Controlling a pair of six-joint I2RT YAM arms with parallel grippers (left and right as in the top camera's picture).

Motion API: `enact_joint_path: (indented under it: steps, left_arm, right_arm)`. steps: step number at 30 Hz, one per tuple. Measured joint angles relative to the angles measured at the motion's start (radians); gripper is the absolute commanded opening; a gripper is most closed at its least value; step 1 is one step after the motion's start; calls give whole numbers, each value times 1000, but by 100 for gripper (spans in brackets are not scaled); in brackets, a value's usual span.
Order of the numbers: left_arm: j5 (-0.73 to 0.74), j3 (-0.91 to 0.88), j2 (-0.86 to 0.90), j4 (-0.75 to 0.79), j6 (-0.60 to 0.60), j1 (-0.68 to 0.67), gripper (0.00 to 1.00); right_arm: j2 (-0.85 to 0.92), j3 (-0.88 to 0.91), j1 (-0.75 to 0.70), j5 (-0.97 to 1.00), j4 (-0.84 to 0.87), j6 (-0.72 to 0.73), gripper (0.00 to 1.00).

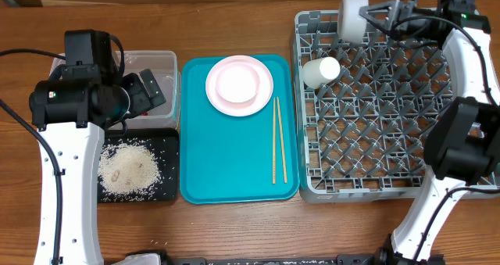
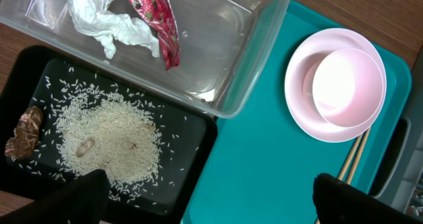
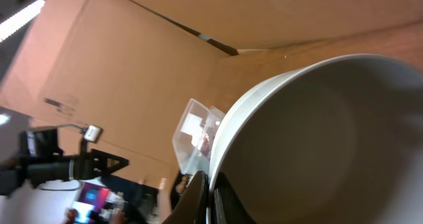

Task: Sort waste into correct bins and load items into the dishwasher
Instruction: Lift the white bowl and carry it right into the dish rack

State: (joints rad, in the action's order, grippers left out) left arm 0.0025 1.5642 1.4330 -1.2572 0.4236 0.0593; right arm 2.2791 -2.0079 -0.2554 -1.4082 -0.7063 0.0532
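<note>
My right gripper (image 1: 370, 16) is shut on the rim of a white bowl (image 1: 355, 15), held on edge above the far left corner of the grey dish rack (image 1: 375, 183). In the right wrist view the rim is pinched between the fingers (image 3: 198, 197) and the bowl (image 3: 317, 145) fills the right half of the frame. A white cup (image 1: 321, 70) lies in the rack. My left gripper (image 2: 211, 201) hangs open over the clear tub (image 2: 251, 85) and the black tray (image 2: 192, 178). The tub holds the tissue (image 2: 106, 19) and the red wrapper (image 2: 158, 19). Rice (image 2: 109, 138) covers the black tray.
The teal tray (image 1: 226, 163) between the bins and the rack carries a pink plate (image 1: 266, 89) with a bowl (image 1: 237, 83) on it, and chopsticks (image 1: 278, 140) along its right side. A brown food bit (image 2: 23, 133) lies at the black tray's left edge.
</note>
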Motion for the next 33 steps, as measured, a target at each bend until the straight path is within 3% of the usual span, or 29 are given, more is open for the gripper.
enact_joint_path:
  steps: [10, 25, 31, 33]
  left_arm:
    - [0, 0, 0, 0, 0, 0, 100]
    - [0, 0, 0, 0, 0, 0, 100]
    - [0, 0, 0, -1, 0, 0, 100]
    - [0, 0, 0, -1, 0, 0, 100]
  right_arm:
    - [58, 2, -24, -51, -61, -1, 4]
    - [58, -2, -53, 77, -178, -1, 5]
    - [58, 0, -92, 130, -228, -4, 60]
    - [58, 0, -112, 143, -230, 6, 69]
